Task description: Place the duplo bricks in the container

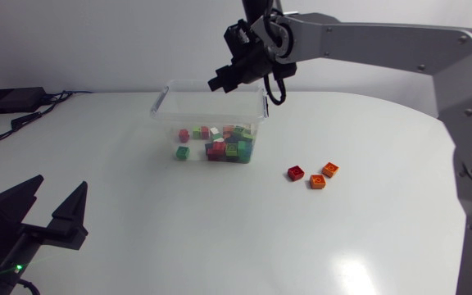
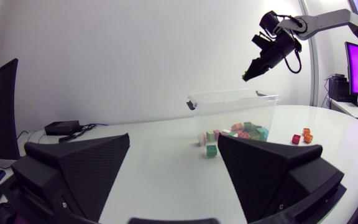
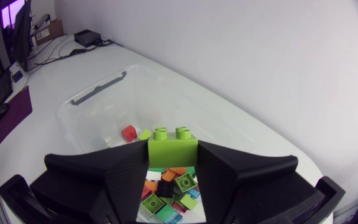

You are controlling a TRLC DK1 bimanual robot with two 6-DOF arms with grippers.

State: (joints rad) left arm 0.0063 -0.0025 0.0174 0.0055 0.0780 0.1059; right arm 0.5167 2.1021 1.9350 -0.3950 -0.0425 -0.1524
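A clear plastic container (image 1: 164,100) stands at the back middle of the table, with several coloured duplo bricks (image 1: 220,146) piled in it. My right gripper (image 1: 220,82) hangs over its top and is shut on a lime green brick (image 3: 173,147), which the right wrist view shows between both fingers above the pile (image 3: 166,193). In the head view the gripper hides this brick. Right of the container, a red brick (image 1: 296,173) and two orange bricks (image 1: 318,182) (image 1: 329,170) lie on the table. My left gripper (image 1: 49,209) rests open near the front left with nothing in it.
A black box (image 1: 11,100) with cables lies at the back left of the table. White tabletop stretches between my left gripper (image 2: 173,180) and the container (image 2: 232,102).
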